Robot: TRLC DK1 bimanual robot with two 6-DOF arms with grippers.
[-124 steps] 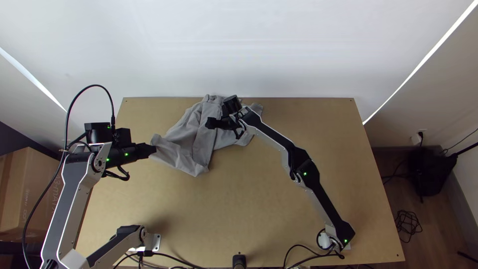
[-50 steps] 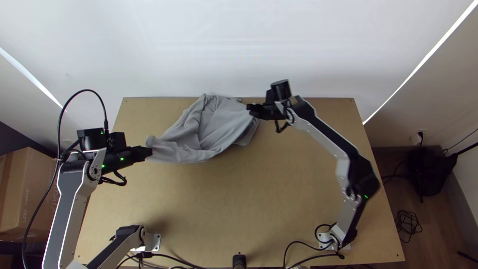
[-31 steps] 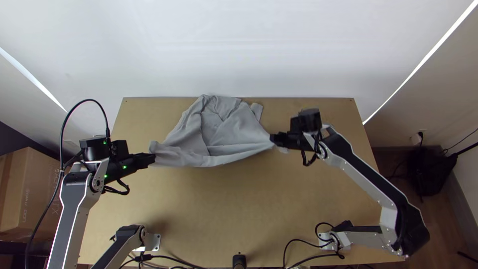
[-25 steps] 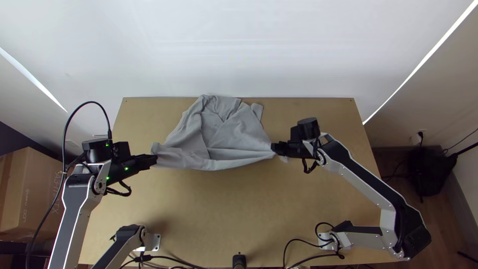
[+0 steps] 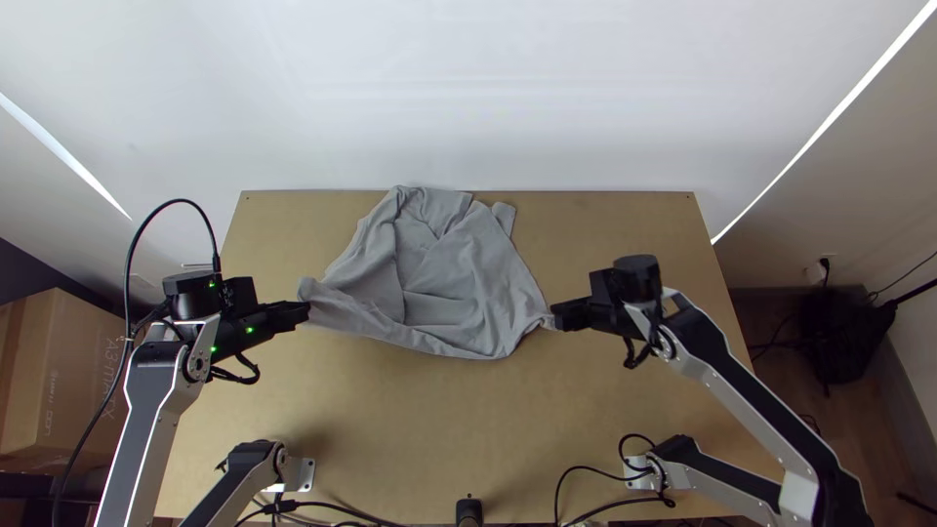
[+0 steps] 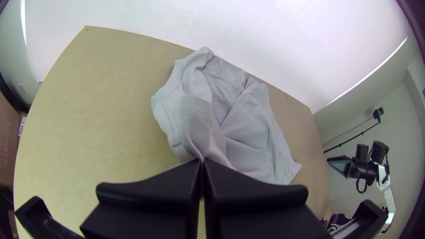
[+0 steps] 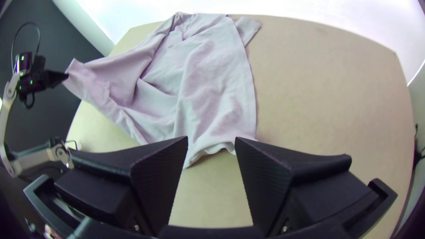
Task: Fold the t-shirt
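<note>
From my station I see the grey t-shirt (image 5: 439,263) lying loose and wrinkled on the worktop (image 5: 410,429), left of the middle of the far edge, with its top part right up at that edge. It isn't flat: creases run down through it, and a narrow flap (image 5: 504,216) sticks out toward the far right corner.

My left claw (image 5: 307,311) is in from the left edge, clamped on the shirt's left end. In the left wrist view my left claw (image 6: 202,160) has its two black fingers pressed together, with a gathered pinch of cloth running up to their tips. A stitched hem (image 6: 198,114) crosses the cloth just beyond that pinch, and the shirt spreads out past it onto the worktop.

My right claw (image 5: 553,318) is over the right half of the worktop, at the shirt's lower right corner. In the right wrist view I have that right claw (image 7: 211,139) wide, a clear gap between the fingers and the shirt's rumpled edge lying across it near the tips. Between the two claws, the near side of the shirt sags toward the near edge.
</note>
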